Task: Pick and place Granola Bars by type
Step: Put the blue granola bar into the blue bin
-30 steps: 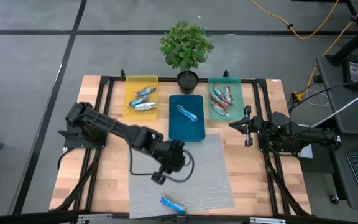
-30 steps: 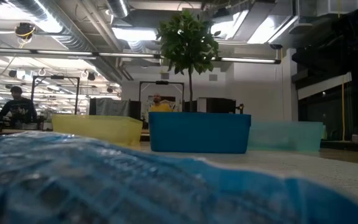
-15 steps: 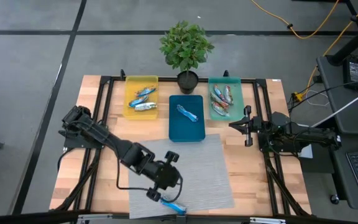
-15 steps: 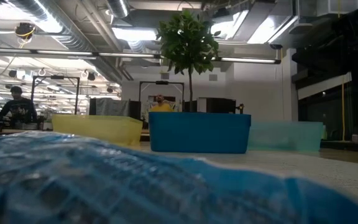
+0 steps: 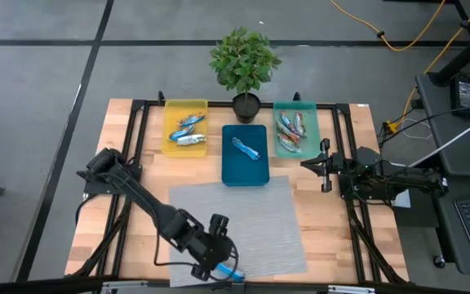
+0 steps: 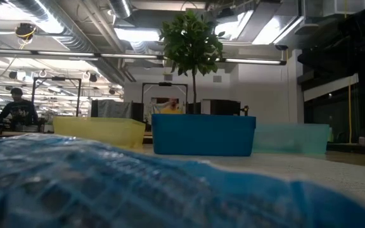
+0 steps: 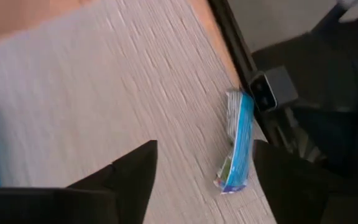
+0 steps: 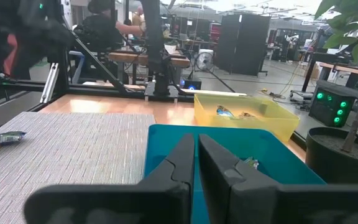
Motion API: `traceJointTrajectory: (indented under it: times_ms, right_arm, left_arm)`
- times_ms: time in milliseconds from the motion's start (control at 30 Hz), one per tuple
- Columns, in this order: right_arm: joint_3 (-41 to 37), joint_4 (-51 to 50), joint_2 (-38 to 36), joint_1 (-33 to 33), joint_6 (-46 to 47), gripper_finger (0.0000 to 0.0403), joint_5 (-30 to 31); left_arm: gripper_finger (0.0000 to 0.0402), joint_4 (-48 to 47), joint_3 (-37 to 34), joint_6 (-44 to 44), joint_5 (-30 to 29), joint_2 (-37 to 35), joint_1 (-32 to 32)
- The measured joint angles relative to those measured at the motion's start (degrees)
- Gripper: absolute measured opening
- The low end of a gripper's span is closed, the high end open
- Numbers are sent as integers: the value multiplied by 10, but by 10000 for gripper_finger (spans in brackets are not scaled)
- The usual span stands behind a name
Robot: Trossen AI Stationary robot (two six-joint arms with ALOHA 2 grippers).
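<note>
A bright blue granola bar point(image 5: 230, 271) lies flat on the grey mat point(image 5: 259, 220) at its near edge. It also shows in the left wrist view point(image 7: 238, 142) and fills the foreground of the low view point(image 6: 106, 183). My left gripper point(image 5: 220, 262) hangs open well above this bar. In the left wrist view point(image 7: 204, 180) the bar lies ahead between the two fingers and is not touched. My right gripper point(image 5: 323, 166) waits shut at the table's right, and its closed fingers show in the right wrist view point(image 8: 196, 158). Other bars lie in the trays at the back.
At the far side stand a yellow tray point(image 5: 170, 135) with silvery-blue bars, a blue tray point(image 5: 235, 167) with one blue bar point(image 5: 247, 149), and a teal tray point(image 5: 308, 122) with red-orange bars. A potted plant point(image 5: 245, 69) stands behind them. The table's near edge is right beside the bar.
My left gripper has gone toward the table's near edge across the grey mat, closer to the blue bar lying there. The bar has stayed where it was.
</note>
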Motion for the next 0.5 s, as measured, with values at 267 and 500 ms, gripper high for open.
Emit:
traceJointTrajectory:
  times_ms: [267, 500]
  right_arm:
    - [0, 0, 0, 0, 0, 24, 0]
    - [0, 0, 0, 0, 0, 24, 0]
  left_arm:
    - [287, 11, 0, -13, -1, 65, -11]
    - [286, 44, 0, -31, 28, 93, -14]
